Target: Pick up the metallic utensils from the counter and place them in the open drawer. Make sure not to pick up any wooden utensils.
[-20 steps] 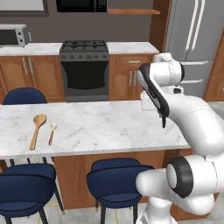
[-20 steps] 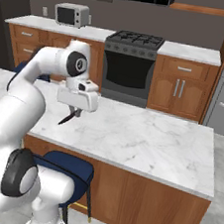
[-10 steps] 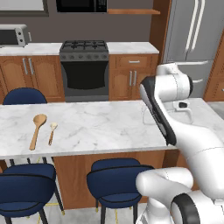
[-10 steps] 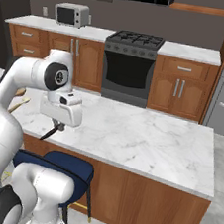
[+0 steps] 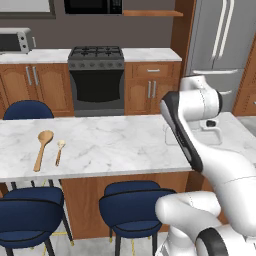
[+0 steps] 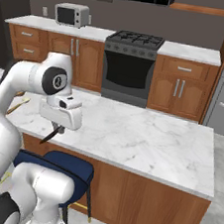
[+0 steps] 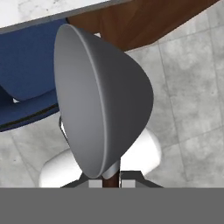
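Observation:
My gripper [image 6: 58, 127] hangs at the front edge of the counter [image 6: 145, 138], shut on a metallic utensil [image 6: 50, 136] that points down and left. Seen from the hand, its grey metal bowl [image 7: 100, 100] looms very close, and its dark brown handle sits pinched in my gripper [image 7: 109, 181]. Two wooden utensils lie at the counter's [image 5: 115, 145] left end: a large tan spoon [image 5: 42, 147] and, beside it, a small thin one [image 5: 59, 151]. The drawer is out of view.
Blue stools [image 5: 132, 207] stand under the counter's front edge, one of them below the hand [image 7: 26, 96]. Grey tiled floor [image 7: 192, 100] lies underneath. A stove [image 5: 96, 80], wooden cabinets and a fridge [image 5: 220, 45] line the back wall.
The arm has swung from above the counter's middle out to its front edge and lower, carrying the utensil. The wooden spoons have not moved.

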Controlling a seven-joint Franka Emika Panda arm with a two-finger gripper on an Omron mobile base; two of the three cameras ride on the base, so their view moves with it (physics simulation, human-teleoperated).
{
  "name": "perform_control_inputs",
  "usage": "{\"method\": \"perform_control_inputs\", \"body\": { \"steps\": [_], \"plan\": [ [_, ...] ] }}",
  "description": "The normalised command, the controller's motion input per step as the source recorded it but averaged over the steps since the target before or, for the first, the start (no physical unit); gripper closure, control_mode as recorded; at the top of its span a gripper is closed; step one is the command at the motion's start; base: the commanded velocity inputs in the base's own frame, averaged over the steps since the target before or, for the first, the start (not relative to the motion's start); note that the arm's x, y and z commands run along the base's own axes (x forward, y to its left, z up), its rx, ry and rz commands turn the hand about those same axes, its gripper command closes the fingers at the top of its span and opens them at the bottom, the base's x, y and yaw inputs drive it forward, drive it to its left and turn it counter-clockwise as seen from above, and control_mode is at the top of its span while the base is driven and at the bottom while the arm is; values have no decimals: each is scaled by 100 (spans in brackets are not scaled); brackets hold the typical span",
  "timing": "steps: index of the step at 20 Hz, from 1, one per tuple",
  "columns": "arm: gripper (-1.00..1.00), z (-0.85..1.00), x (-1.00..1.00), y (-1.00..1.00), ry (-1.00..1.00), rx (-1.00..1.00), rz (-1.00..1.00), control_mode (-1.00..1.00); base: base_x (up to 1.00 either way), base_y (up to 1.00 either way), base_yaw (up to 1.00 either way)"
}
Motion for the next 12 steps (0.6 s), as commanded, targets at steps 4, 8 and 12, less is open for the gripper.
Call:
{"method": "perform_control_inputs", "body": {
  "steps": [4, 8, 12],
  "plan": [
    [100, 0, -15, -3, -1, 0, -6, 100, -27, -12, -11],
    [100, 0, 0, 0, 0, 0, 0, 100, -80, -42, -35],
    [100, 0, 0, 0, 0, 0, 0, 100, -41, -45, -53]
  ]
}}
